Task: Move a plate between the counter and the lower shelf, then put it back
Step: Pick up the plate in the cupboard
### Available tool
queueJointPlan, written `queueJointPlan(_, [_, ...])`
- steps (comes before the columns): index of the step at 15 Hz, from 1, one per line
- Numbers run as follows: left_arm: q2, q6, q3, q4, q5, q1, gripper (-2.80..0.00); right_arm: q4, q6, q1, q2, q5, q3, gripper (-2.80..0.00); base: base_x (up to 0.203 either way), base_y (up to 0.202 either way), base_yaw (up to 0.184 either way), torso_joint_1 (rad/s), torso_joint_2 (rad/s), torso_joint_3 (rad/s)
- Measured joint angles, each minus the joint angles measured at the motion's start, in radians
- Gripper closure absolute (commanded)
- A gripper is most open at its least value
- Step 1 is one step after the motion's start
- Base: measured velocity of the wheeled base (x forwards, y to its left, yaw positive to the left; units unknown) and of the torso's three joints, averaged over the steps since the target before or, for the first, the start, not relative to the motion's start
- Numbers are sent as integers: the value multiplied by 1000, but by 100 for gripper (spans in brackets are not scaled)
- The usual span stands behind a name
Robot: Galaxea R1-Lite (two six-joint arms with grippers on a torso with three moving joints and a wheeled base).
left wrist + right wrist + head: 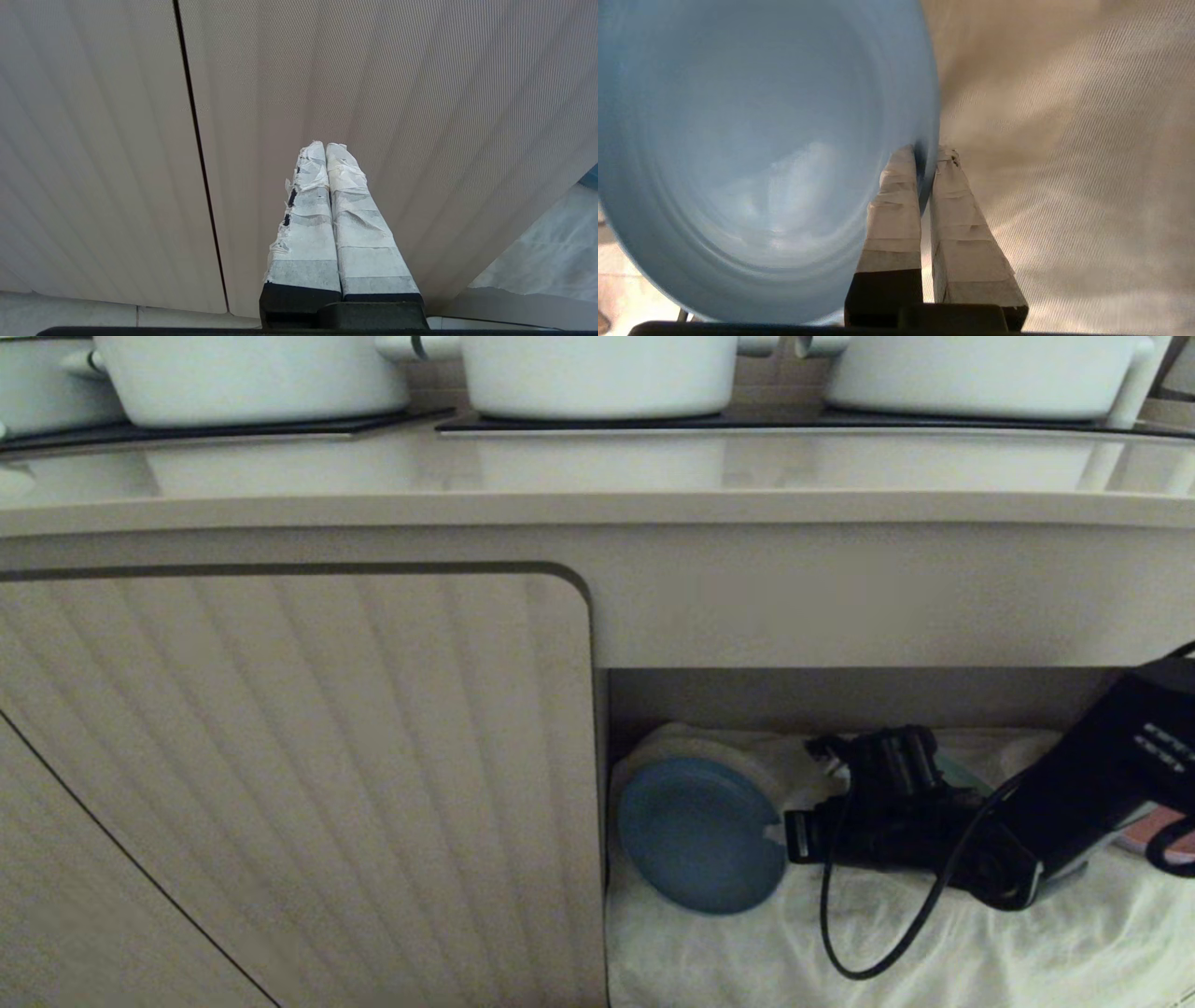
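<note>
A: Where is the plate (700, 835)?

B: In the lower shelf (840, 695), at its left end next to the ribbed cabinet door (299, 784). It stands tilted on edge over the white cloth (840, 943), its face turned outward.

A: And the right gripper (782, 833)?

B: It reaches in from the right and pinches the plate's right rim — one taped finger (894, 205) on the face, the other behind, closed tight on the edge. A black cable (878, 952) loops down from the arm over the cloth.

A: The left gripper (325, 145)?

B: Seen only from its own wrist camera — its taped fingers are pressed together with nothing between them, pointing at the ribbed door.

A: What sits on the counter (597, 476)?

B: Four white pots (597, 373) in a row on the black cooktop (653, 422), above the shelf.
</note>
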Motion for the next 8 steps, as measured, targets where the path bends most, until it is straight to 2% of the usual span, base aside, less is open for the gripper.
queueJointPlan(8, [0,0,0,0,0,0,0,38,-44,-4,-101,1,103,0,0,0,0,0,0,0])
